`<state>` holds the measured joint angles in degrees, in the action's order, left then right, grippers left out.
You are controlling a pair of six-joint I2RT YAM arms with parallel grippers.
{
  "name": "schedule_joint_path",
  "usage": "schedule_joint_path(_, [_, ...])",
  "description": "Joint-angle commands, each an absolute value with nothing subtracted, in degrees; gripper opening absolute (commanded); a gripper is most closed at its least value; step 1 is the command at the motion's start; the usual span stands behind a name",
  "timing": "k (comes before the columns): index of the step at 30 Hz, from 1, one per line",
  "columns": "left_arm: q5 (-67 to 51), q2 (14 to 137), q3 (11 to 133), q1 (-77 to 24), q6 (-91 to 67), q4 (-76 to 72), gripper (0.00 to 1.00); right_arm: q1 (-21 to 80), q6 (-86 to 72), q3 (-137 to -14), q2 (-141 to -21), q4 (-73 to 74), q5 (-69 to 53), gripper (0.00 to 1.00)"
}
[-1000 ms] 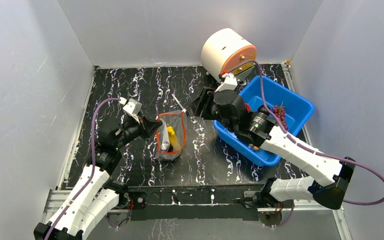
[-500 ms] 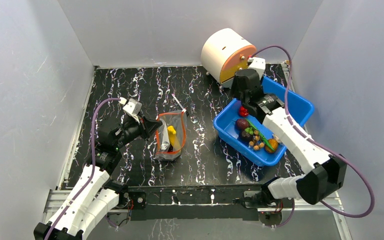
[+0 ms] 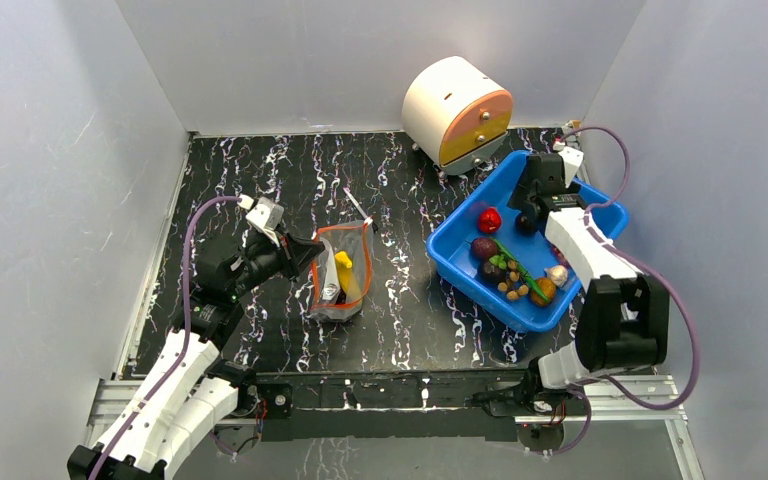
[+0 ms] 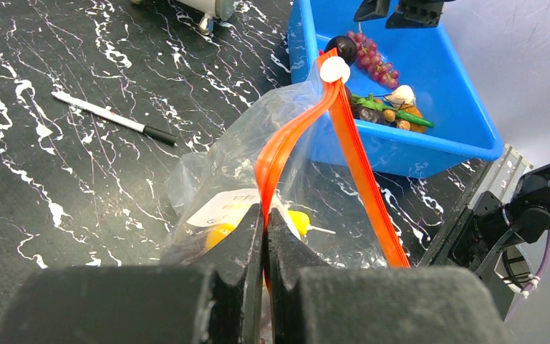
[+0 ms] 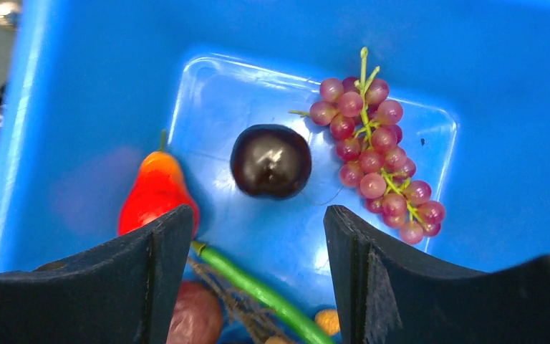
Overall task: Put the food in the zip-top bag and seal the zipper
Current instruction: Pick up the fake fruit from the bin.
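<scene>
At the bottom of the left wrist view the left end effector (image 4: pixel 266 215) is pinched shut on the near end of the orange zipper (image 4: pixel 297 125), holding up one lip of the clear bag (image 4: pixel 222 154). The bag sits left of centre on the bench in the overhead view, with a yellow banana (image 4: pixel 297 221) already inside. From that pinch the zipper runs toward the upper right of the frame and splits into two strips, so the mouth gapes open; its long axis points at the blue bin (image 4: pixel 444 86), and a white slider (image 4: pixel 334 69) sits at the far end. A pen (image 4: pixel 114 120) lies apart at the upper left. Farther off, the right end effector (image 5: pixel 256 215) hangs over the bin with its fingers spread wide and nothing between them. Just beyond them lies a dark round fruit (image 5: pixel 271 161), with a red pear-shaped piece (image 5: pixel 156 190) to its left and a grape bunch (image 5: pixel 376 161) to its right. The bunch runs diagonally from upper centre to lower right, its stem uppermost. The step in hand looks like picking the next piece. The round fruit is best centred between the fingers before they descend, since it will likely roll if nudged from one side. For the grapes, the wrist should turn so the fingers close across the bunch's narrow width
</scene>
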<state>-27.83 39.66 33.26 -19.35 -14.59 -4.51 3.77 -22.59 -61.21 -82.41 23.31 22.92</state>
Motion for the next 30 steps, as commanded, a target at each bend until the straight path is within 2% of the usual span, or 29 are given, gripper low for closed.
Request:
schedule_joint_path(1, [-28.2,38.5,35.6,-19.7,-14.2,-5.1,0.0,2.1,-21.0,-61.9,-85.6,16.3,22.2,0.68])
schedule_joint_path(7, [-28.5,38.5,35.5,-19.7,-14.3,-5.5,0.0,1.3,-18.1,-62.3,-90.3,14.3,19.2,0.81])
schedule_joint_path(13, [-28.4,38.0,35.6,-19.7,-13.8,-5.0,0.0,0.5,-16.6,-63.3,-94.4,15.6,21.5,0.82])
schedule_joint_path(16, [-28.4,37.7,35.6,-19.7,-13.8,-5.1,0.0,0.4,-15.6,-62.8,-95.3,15.2,22.4,0.86])
schedule_joint_path(30, [-28.7,38.0,35.6,-19.7,-14.1,-5.2,0.0,-1.8,-12.6,-63.2,-99.4,13.1,18.3,0.79])
